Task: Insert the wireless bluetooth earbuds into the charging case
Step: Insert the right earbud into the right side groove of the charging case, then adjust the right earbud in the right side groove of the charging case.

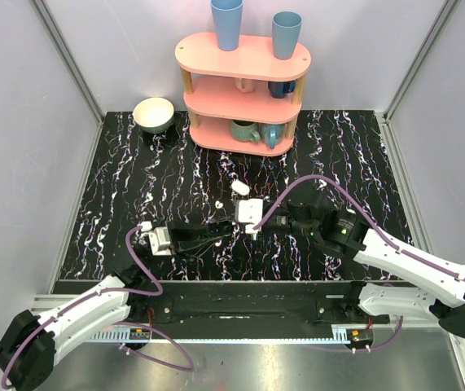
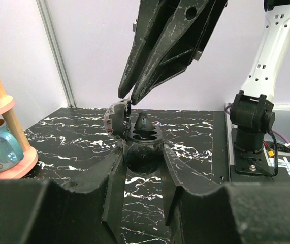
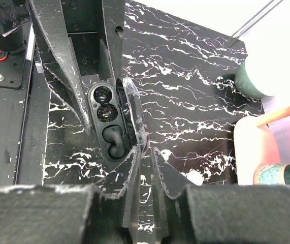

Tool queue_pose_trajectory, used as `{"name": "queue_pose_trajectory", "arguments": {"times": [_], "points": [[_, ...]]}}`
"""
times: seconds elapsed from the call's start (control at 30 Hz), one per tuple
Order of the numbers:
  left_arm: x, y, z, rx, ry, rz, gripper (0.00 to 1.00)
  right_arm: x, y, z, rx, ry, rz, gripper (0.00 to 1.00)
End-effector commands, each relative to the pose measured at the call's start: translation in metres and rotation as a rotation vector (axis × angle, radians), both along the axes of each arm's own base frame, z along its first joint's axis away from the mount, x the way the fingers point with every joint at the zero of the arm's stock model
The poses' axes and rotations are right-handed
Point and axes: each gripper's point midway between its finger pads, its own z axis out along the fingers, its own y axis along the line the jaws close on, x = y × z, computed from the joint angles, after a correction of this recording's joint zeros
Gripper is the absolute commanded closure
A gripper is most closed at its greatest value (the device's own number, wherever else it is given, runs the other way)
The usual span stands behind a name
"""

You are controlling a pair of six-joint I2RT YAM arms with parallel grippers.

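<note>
The case point(image 3: 108, 122) stands open near the middle of the table point(image 1: 126, 195), black outside and dark inside, with its lid point(image 3: 133, 109) raised on one side. The left gripper point(image 2: 141, 155) is clamped on the body of the case, one finger touching each side. The right gripper point(image 3: 145, 152) has its fingers almost together and pinches the edge of the lid. One small white object point(image 1: 239, 187) lies on the table just behind the case, apart from it. Whether an earbud sits inside the case I cannot tell, because the inside is too dark. Further back stand a pink shelf point(image 1: 244, 98) with blue cups point(image 1: 226, 23) and, left of it, a pale bowl point(image 1: 153, 114).
</note>
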Motion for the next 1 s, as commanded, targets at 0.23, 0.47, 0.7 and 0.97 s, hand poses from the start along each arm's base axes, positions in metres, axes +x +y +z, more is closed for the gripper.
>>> {"name": "queue_pose_trajectory", "arguments": {"times": [0.23, 0.47, 0.7, 0.97], "points": [[-0.004, 0.006, 0.019, -0.061, -0.073, 0.015, 1.0, -0.003, 0.005, 0.02, 0.087, 0.002, 0.012, 0.83], [0.023, 0.015, 0.013, -0.08, 0.018, 0.16, 1.0, -0.006, 0.0, 0.03, 0.132, -0.004, 0.007, 0.78], [0.028, 0.023, 0.013, -0.112, 0.023, 0.208, 1.0, -0.015, 0.002, 0.032, 0.145, 0.016, 0.052, 0.8], [0.021, 0.019, 0.015, -0.1, 0.002, 0.17, 1.0, -0.016, 0.015, 0.025, 0.126, 0.053, 0.088, 0.82]]}}
